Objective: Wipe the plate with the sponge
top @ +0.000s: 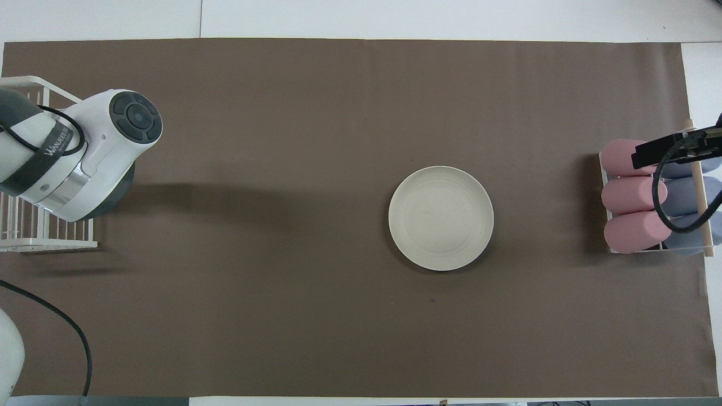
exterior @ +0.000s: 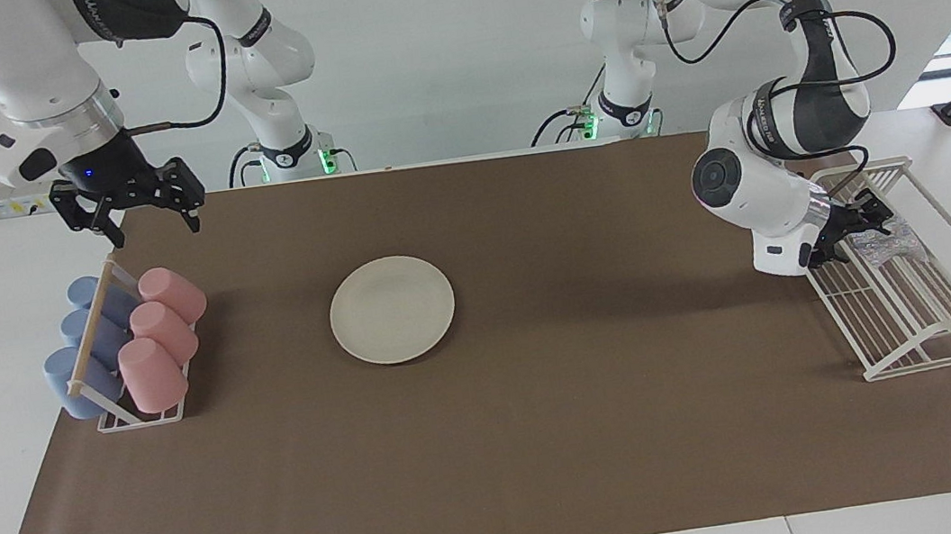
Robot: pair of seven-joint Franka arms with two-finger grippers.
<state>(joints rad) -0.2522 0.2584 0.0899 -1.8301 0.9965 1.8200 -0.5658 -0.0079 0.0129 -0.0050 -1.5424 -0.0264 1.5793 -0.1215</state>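
One plate [exterior: 392, 309], cream-white and round, lies flat on the brown mat [exterior: 551, 439] near the table's middle, toward the right arm's end, nothing on it. One sponge [exterior: 885, 239], silvery and glittery, lies in the white wire rack [exterior: 926, 311] at the left arm's end. One cup rack [exterior: 98, 336] at the right arm's end holds three pink cups [exterior: 161, 333] and three blue cups [exterior: 86, 346] on their sides. The left gripper [exterior: 852, 232] sits at the wire rack just beside the sponge, fingers parted, holding nothing. The right gripper [exterior: 148, 224] hangs over the mat above the cup rack, fingers spread wide, empty.
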